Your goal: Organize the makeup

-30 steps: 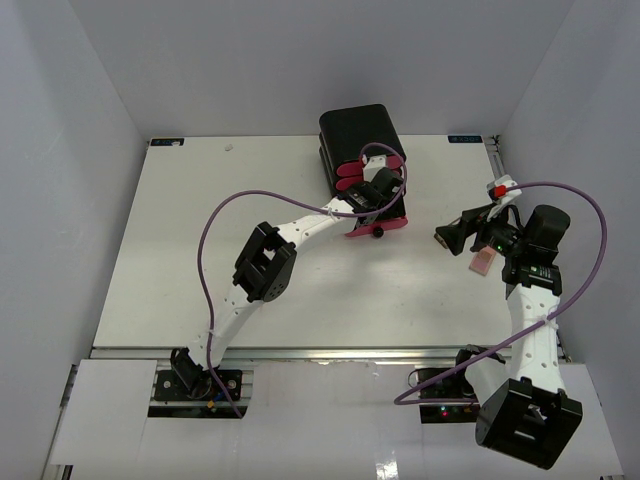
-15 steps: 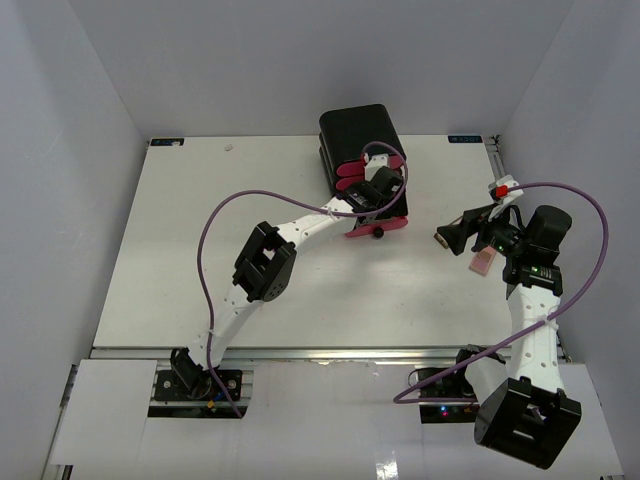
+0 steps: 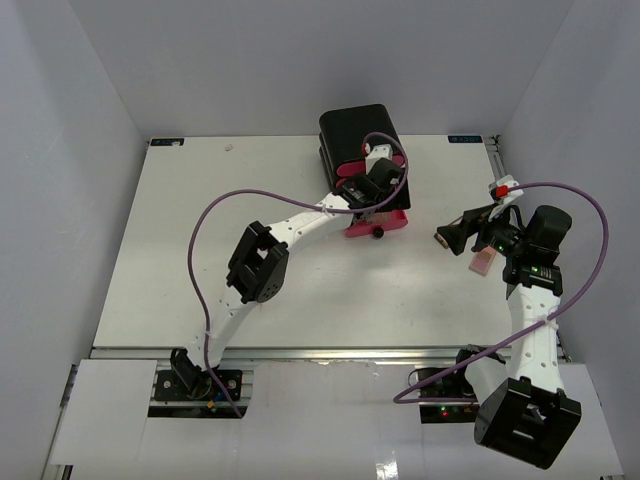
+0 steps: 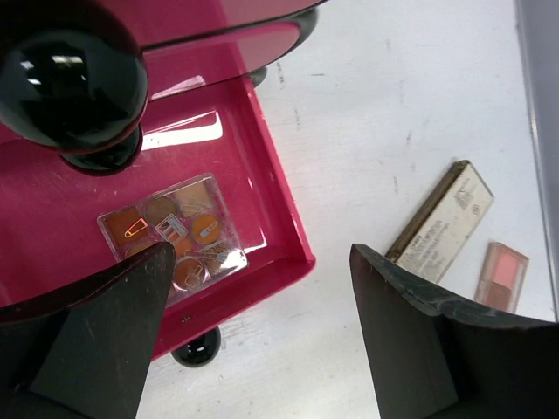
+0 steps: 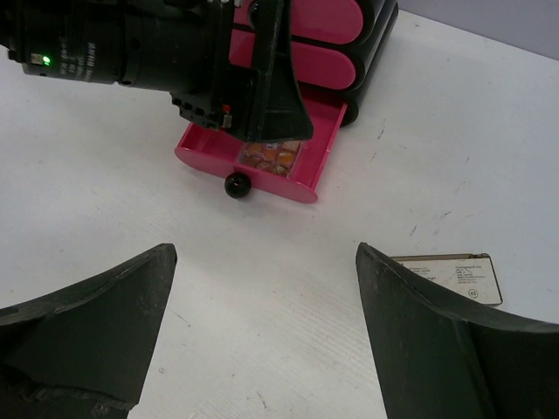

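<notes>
Makeup [image 4: 441,223] lies in two spots. Left gripper [image 4: 262,323] gapes wide, gripping nothing, hovering over the glossy pink drawer [image 4: 262,183] standing open from the black box [image 3: 355,125]. Right gripper [image 5: 262,340] is spread wide too, empty. Flat tan compact [image 5: 450,279] lies on the white table [image 4: 393,87] just beside it, with a clear-lidded palette [image 4: 170,240] of round orange pans in the drawer under the left gripper and a small pink compact [image 4: 502,275] by the tan one.
</notes>
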Motion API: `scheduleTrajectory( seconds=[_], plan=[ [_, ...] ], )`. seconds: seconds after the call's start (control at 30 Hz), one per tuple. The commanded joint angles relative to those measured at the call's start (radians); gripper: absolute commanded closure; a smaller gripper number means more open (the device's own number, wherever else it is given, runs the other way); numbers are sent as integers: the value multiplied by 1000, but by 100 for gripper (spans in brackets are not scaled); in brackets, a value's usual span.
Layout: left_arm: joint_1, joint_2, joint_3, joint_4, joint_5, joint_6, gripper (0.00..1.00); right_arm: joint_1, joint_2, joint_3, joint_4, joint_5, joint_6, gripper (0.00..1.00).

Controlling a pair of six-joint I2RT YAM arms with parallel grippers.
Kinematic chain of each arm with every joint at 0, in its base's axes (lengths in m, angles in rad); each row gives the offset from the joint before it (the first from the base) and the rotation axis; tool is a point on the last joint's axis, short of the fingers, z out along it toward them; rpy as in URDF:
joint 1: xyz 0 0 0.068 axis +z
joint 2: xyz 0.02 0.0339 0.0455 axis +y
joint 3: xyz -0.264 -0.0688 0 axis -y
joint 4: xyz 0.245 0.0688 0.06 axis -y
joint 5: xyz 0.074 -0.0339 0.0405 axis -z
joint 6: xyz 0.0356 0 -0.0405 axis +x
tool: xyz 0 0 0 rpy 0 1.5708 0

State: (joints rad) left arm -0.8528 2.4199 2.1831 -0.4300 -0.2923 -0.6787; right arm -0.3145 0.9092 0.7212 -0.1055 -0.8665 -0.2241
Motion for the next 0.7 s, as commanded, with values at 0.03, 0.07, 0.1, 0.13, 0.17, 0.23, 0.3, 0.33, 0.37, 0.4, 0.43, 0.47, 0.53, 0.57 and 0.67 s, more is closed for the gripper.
scheduleTrajectory(
  seconds=[0.03,0.07,0.1,0.13,0.17,0.23,0.3,0.33,0.37,0.4,0.43,0.47,0.53,0.57,0.67],
  plan=[
    [4,-247,-73,71,42,73,8,-13,-1,-18,26,26,10,10],
    [3,-277,-110,91,44,98,8,-14,1,-19,25,40,15,10],
    [4,-313,-166,105,46,117,8,-16,2,-19,25,50,15,10],
    [4,-350,-221,118,48,137,7,-18,3,-19,24,59,14,10],
    [6,-398,-250,131,54,148,6,-19,5,-22,25,72,15,10],
    [17,-481,-364,147,87,207,6,-22,10,-26,26,99,20,10],
    [32,-579,-461,159,163,266,5,-24,24,-25,25,135,21,10],
    [43,-615,-528,163,202,308,5,-25,34,-23,24,158,24,10],
    [59,-694,-611,162,236,358,5,-26,43,-23,22,177,29,10],
    [72,-752,-667,161,290,391,5,-26,57,-19,14,214,31,10],
    [85,-810,-723,160,344,424,4,-26,71,-14,5,251,32,10],
    [95,-879,-788,160,383,455,3,-25,80,-4,-10,288,30,10],
    [109,-1021,-919,163,394,499,2,-24,101,21,-44,377,31,10],
    [115,-1088,-982,166,385,517,2,-23,115,31,-59,427,34,10],
    [122,-1237,-1122,181,330,558,2,-18,181,72,-107,619,77,10]
  ],
)
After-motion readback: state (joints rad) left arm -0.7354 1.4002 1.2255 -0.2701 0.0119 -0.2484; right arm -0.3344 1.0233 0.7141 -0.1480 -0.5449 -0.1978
